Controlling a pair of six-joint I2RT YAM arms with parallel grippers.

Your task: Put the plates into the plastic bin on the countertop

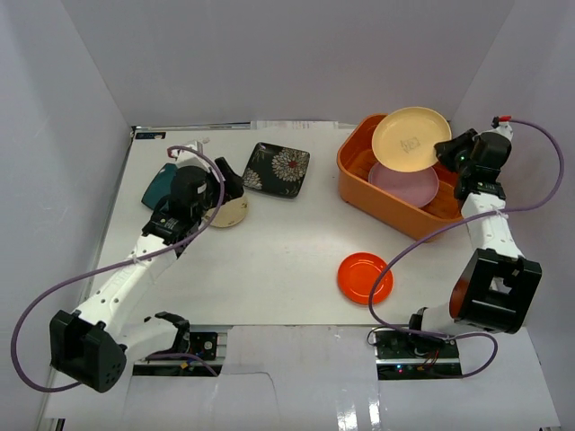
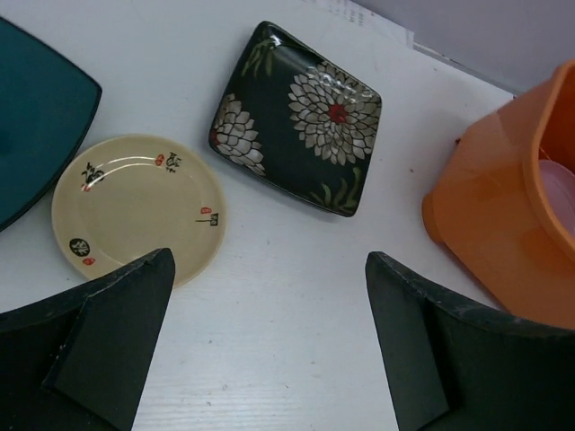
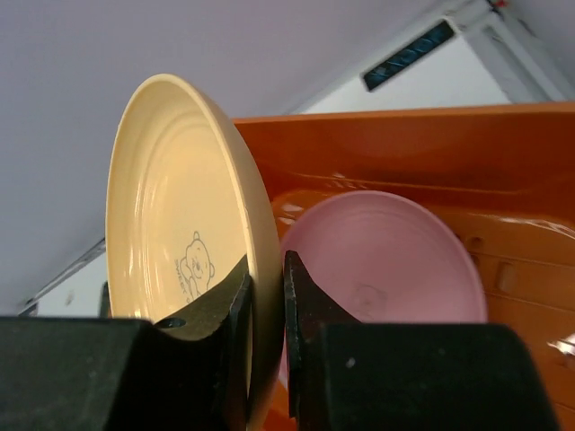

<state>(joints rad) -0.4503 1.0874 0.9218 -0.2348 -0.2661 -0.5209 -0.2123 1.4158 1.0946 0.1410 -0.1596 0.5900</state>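
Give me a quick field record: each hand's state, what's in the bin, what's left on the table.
right hand: shut on yellow plate rim, plate tilted over bin
left hand: open, empty, above table
in bin: pink plate
on table: red plate, black floral plate, beige plate, teal plate

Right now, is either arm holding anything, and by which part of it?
The right jaws clamp the yellow plate by its rim, plate on edge above the orange bin. The left jaws stand open, holding nothing.
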